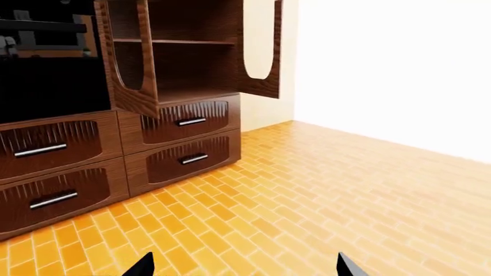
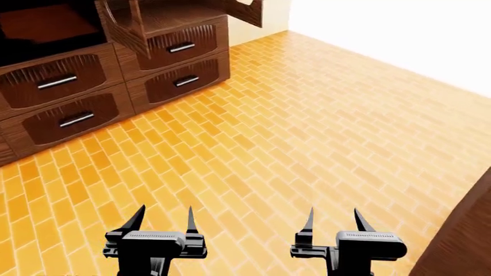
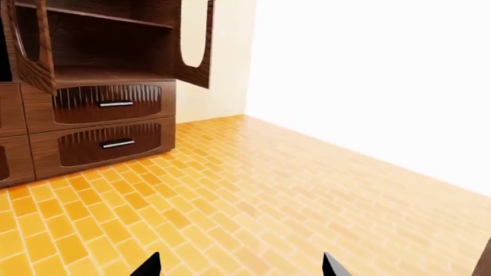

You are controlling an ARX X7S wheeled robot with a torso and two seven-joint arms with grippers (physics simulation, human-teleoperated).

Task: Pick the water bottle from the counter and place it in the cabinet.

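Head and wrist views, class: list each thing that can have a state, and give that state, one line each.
left gripper: open, empty, held over the floor.
right gripper: open, empty, held over the floor.
cabinet: doors swung open, the shelves in view are bare.
drawers: all shut.
water bottle: not in view.

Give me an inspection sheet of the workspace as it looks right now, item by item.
Surface: only a dark brown corner at the head view's lower right, possibly the counter's base; marble top not in view.
Job's things: water bottle nothing seen; cabinet ahead on the left, upper compartment door open, shelves bare, drawers shut.
Clutter: nothing seen.
Grippers: left gripper and right gripper both open, empty, fingers pointing forward over the floor.
Cables: nothing seen.
Surroundings: orange brick-pattern floor, plain white wall.
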